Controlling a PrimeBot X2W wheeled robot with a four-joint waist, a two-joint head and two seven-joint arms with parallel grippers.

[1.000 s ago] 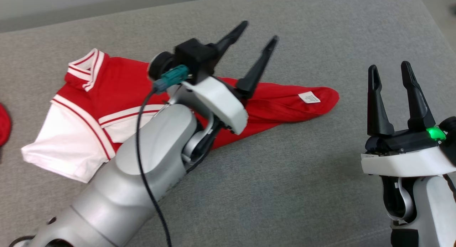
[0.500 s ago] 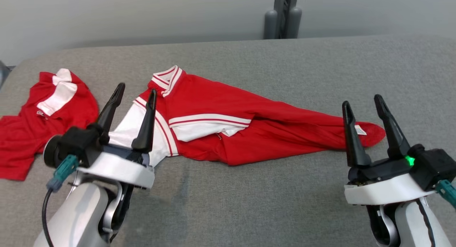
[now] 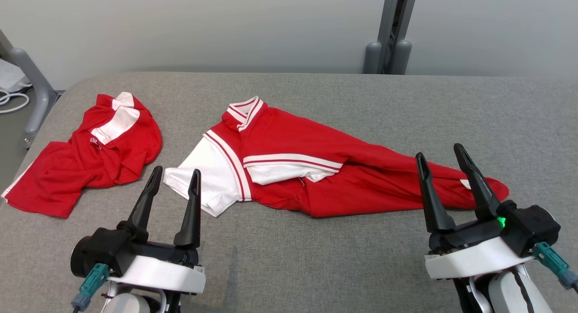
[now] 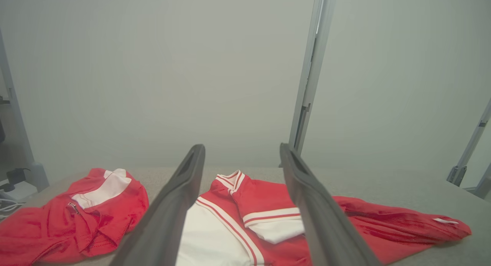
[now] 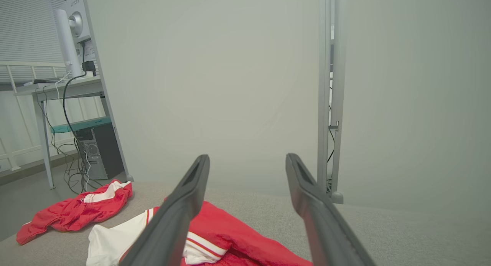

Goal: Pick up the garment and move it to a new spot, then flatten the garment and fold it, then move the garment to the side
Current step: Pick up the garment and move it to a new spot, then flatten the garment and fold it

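A red garment with white sleeves and a striped collar is laid across the middle of the grey fabric-covered surface. The collar is turned toward the far edge, and the red body is drawn out in wrinkled folds toward the robot's right, where it narrows to a rounded end. One white sleeve is spread flat at the garment's left end, while the other is folded over the chest. A small white label is seen near the narrow end. The left end effector is held over the near part of the surface, its two dark fingers spread wide with nothing between them; in the head view its fingertips overlap the edge of the white sleeve. The right end effector is likewise opened wide and empty, its fingers overlapping the garment's narrow end; no cloth is touched by either. A second red garment with a white patch is bunched at the surface's left end, apart from the first. A pale wall and a grey upright post are seen behind the surface.
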